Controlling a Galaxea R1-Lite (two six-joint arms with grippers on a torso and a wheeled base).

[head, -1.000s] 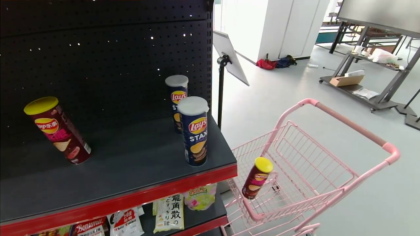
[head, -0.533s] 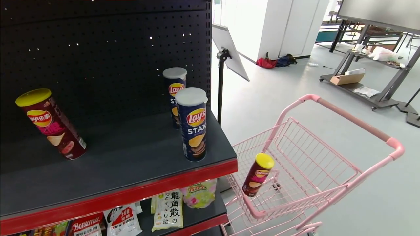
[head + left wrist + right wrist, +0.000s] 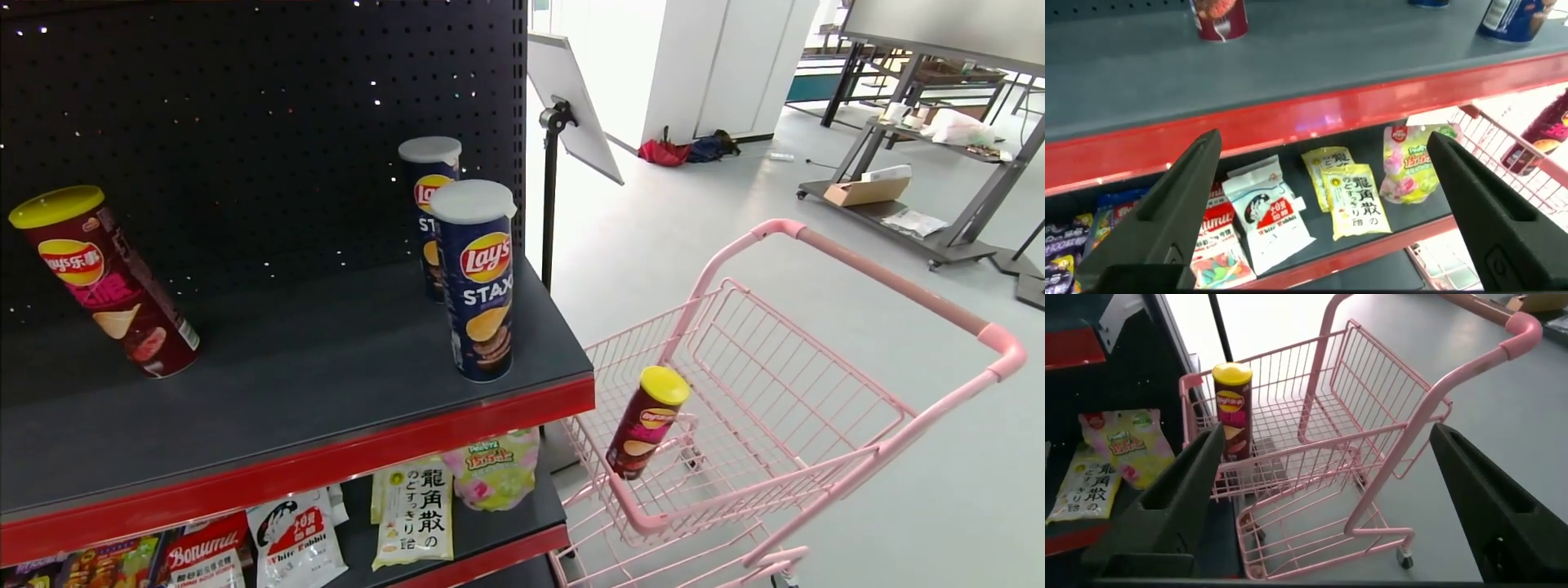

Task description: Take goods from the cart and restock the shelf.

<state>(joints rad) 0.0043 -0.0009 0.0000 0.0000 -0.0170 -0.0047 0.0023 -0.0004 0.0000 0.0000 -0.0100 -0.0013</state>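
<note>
A maroon crisp can with a yellow lid (image 3: 649,420) leans in the near left corner of the pink cart (image 3: 849,269), also seen as the can (image 3: 1233,408) in the cart (image 3: 1388,400). On the dark shelf (image 3: 326,359) stand two blue cans, one at the front (image 3: 482,282) and one behind it (image 3: 429,212), and another maroon can (image 3: 98,282) at the left. My left gripper (image 3: 1323,212) is open, level with the shelf's red edge (image 3: 1315,122). My right gripper (image 3: 1327,498) is open, above and short of the cart, holding nothing.
Snack bags (image 3: 416,514) lie on the lower shelf under the red edge. A white board on a black stand (image 3: 571,106) rises just behind the shelf's end. A metal rack (image 3: 922,212) stands far right across the grey floor (image 3: 653,245).
The whole head picture has shifted: shelf and cans sit higher and more of the lower shelf shows, so the camera moved. The cans and cart keep their places.
</note>
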